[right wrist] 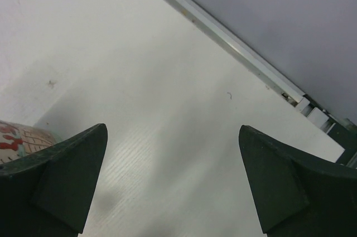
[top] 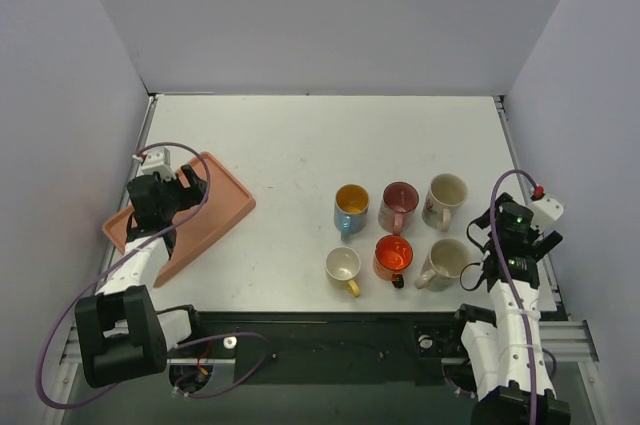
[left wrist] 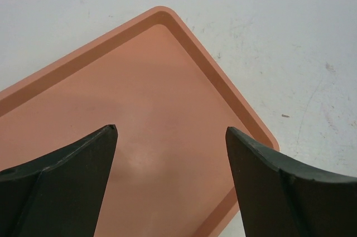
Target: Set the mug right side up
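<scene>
Several mugs stand mouth up in two rows right of the table's middle: a blue one with a yellow inside (top: 351, 207), a maroon one (top: 399, 205), a cream one (top: 445, 199), a white one with a yellow handle (top: 343, 266), an orange-red one (top: 393, 256) and a beige one (top: 445, 263). None of them lies upside down. My right gripper (top: 503, 217) (right wrist: 173, 127) hangs open just right of the mugs, nothing between its fingers. A red-printed mug side (right wrist: 22, 139) shows at that view's left edge. My left gripper (top: 190, 185) (left wrist: 171, 128) is open and empty above the tray.
A salmon-pink tray (top: 225, 210) (left wrist: 167, 81) lies slantwise at the table's left edge, with nothing on its visible surface. The table's right rail (right wrist: 234, 42) and the grey wall run close behind my right gripper. Grey walls enclose the table on three sides.
</scene>
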{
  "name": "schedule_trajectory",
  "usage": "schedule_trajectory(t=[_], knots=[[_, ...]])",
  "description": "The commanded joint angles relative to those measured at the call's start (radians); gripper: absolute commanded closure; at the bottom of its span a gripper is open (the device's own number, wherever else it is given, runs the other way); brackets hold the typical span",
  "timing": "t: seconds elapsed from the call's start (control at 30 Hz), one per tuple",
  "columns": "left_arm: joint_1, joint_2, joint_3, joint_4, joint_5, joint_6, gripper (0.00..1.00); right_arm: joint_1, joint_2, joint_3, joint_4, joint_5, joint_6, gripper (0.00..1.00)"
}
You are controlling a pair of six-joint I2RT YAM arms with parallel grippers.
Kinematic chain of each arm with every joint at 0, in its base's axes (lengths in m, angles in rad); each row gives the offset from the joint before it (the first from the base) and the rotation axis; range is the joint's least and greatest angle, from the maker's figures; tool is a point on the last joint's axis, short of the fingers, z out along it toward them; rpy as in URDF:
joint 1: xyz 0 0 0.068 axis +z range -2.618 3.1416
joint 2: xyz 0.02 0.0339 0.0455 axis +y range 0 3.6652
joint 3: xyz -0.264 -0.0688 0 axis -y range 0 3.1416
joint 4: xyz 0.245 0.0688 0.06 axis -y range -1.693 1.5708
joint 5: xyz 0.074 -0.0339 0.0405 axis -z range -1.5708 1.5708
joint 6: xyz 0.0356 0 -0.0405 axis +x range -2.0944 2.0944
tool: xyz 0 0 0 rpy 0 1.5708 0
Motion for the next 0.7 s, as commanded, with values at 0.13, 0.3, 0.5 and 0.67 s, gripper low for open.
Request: schedule_trajectory(t=[0.13,0.3,0.5,0.67], knots=[[-0.003,0.02,-0.067,0.273,-0.073,-0.06,0.09,-0.006,-0.005,-0.176,0.29,-0.043,0.021,0.04],[-0.005,0.024,-0.105,0.325,-0.078,-0.047,0.08,-0.005,-0.019,-0.207,0.351,-0.073,0.034,0.04],[-0.005,0.023,-0.101,0.313,-0.075,-0.043,0.08,-0.006,-0.007,-0.206,0.359,-0.089,0.037,0.03],[-0.005,0.023,-0.113,0.325,-0.076,-0.033,0.07,-0.006,0.004,-0.212,0.374,-0.104,0.044,0.03]])
